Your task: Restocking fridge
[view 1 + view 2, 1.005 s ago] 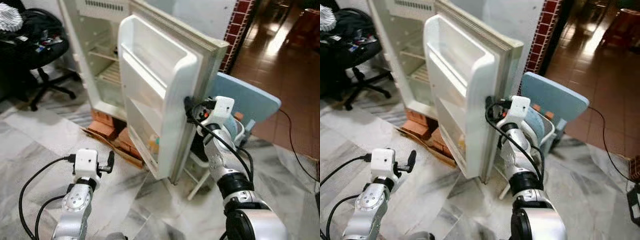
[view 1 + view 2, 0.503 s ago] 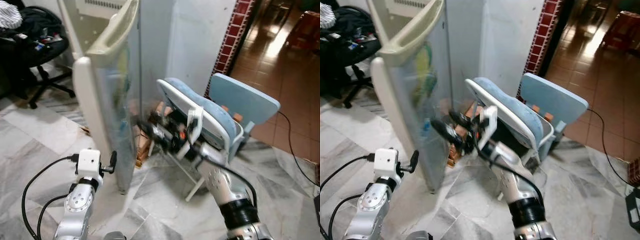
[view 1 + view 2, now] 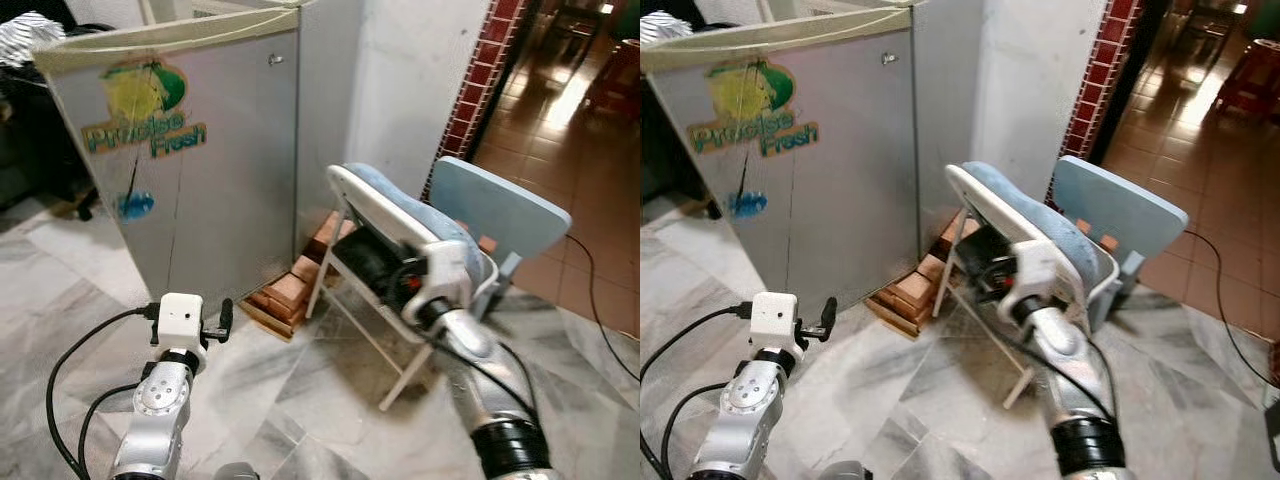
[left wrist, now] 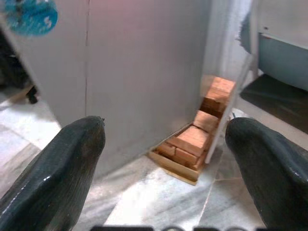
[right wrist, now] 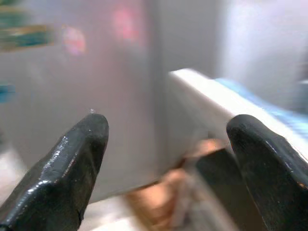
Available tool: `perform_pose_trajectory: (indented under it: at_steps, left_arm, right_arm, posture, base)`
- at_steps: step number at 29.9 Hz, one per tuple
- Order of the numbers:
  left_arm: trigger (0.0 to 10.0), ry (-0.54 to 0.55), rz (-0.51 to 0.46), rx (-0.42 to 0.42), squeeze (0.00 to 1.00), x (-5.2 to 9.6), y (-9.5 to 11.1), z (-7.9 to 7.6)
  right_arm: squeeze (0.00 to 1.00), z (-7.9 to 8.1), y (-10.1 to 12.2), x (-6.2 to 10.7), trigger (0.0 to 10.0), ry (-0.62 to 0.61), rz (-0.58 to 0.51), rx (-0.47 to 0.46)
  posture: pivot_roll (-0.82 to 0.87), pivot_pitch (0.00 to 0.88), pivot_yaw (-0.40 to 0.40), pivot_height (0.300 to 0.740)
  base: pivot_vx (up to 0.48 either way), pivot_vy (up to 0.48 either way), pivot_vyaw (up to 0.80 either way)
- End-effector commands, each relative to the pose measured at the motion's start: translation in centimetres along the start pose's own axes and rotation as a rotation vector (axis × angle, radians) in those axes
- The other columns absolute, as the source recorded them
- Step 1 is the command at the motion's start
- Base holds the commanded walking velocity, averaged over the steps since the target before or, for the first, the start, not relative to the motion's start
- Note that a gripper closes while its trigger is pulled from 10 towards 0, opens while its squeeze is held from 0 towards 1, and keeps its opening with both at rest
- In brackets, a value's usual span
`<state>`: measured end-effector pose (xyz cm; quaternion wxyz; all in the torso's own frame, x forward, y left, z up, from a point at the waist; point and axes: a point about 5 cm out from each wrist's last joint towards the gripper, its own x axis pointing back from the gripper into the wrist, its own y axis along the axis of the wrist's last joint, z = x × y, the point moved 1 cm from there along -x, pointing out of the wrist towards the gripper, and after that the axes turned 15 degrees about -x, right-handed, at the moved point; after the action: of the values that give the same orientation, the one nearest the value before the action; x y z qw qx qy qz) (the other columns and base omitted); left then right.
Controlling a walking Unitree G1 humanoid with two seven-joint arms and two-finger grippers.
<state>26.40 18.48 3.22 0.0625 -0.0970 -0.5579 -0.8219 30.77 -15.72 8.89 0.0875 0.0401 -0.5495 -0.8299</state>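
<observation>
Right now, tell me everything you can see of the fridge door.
The fridge door looks partly open, its flat grey front facing the robot. It carries a green and yellow "Precise Fresh" logo with a small blue sticker below, and a cream-coloured strip along its top edge. A stack of bricks sits at the fridge's lower right corner. Neither gripper touches the door; the left gripper hangs open in front of it.

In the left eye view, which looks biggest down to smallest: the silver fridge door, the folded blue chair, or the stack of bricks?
1. Fridge door
2. Folded blue chair
3. Stack of bricks, partly hidden behind the chair's leg
</observation>
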Motion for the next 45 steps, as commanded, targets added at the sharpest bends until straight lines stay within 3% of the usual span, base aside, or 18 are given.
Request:
perform_pose_trajectory:
  at_steps: [1,14,18,25,32,42,45]
  left_arm:
    - [10.0,0.023,0.008,-0.008,0.0,0.2,-0.2,0.7]
    - [10.0,0.044,-0.005,0.04,0.0,1.0,-0.5,0.8]
    - [10.0,0.068,-0.017,0.057,0.0,0.7,-0.1,1.2]
    - [10.0,0.068,-0.038,0.044,0.0,0.0,0.5,2.2]
    - [10.0,0.067,-0.039,0.051,0.0,-0.1,0.5,2.2]
    - [10.0,0.033,-0.012,0.077,0.0,0.1,-0.2,0.8]
    - [10.0,-0.005,-0.013,0.067,0.0,-0.1,-0.2,0.0]
  right_arm:
    - [0.0,-1.2,-0.3,0.5,10.0,-0.114,-0.021,-0.009]
    - [0.0,-4.7,-2.0,3.1,10.0,-0.339,-0.023,-0.034]
    - [0.0,-4.5,-1.9,3.1,10.0,-0.326,-0.027,-0.035]
    - [0.0,-2.5,-1.3,1.0,10.0,-0.25,-0.05,-0.016]
    - [0.0,-2.5,-1.6,1.1,10.0,-0.241,-0.038,-0.006]
    - [0.0,-2.9,-1.8,0.8,10.0,-0.236,-0.025,-0.002]
    - [0.0,-3.9,-2.4,1.1,10.0,-0.275,0.023,-0.011]
  posture:
    - [0.08,0.0,-0.036,0.74]
    - [0.07,0.0,-0.026,0.74]
    - [0.07,0.0,-0.02,0.74]
    - [0.05,0.0,0.006,0.74]
    - [0.05,0.0,0.003,0.74]
    - [0.04,0.0,-0.016,0.74]
    - [0.05,0.0,-0.074,0.74]
  base:
    - [0.0,0.48,0.0]
    - [0.0,0.48,0.0]
    - [0.0,0.48,0.0]
    - [0.0,0.48,-0.06]
    - [0.0,0.48,-0.74]
    - [0.0,0.48,-0.75]
    - [0.0,0.48,-0.51]
